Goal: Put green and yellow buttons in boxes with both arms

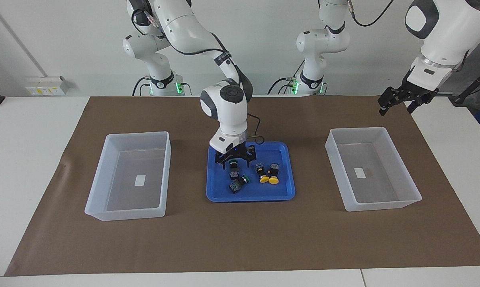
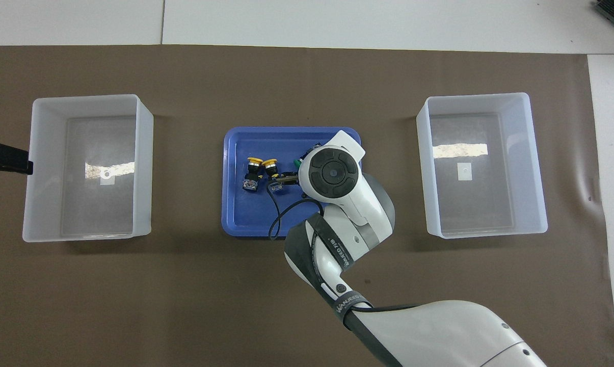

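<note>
White wall closes the scene, and a brown mat [image 1: 240,239] covers the bench [image 1: 24,159]. Four buttons lie in a blue tray [image 1: 287,191] at mid-bench: two green buttons [image 1: 238,180] toward the right arm's end, two yellow buttons [image 1: 268,179] toward the left arm's end, caps pointing away from the robots. One green button lies nearer to the robots than the other. All four lie on their sides, close together but in two separate pairs.

Right pincer [image 1: 235,160] is low over the tray, directly above the green button nearer to the robots. Its fingers stand wide, straddling that button; contact cannot be confirmed, and nothing is held. In the overhead view the arm's wrist covers most of the green pair.

Two boxes flank the tray, well apart from it: one box [image 1: 104,207] at the right arm's end, one box [image 1: 415,197] at the left arm's end. Both hold only a sticker.

Left pincer [image 1: 399,103] waits in the air over the mat's edge at its own end, fingers apart, empty.

Step in hand, as judged: first pick, a green button, by the right arm. No button is boxed yet.

Next move calls for:
- lowering until the fingers bracket the black body;
- closing squarely on the body, clear of the neighbouring green button;
- lifting straight up before carrying to the nearest box.
</note>
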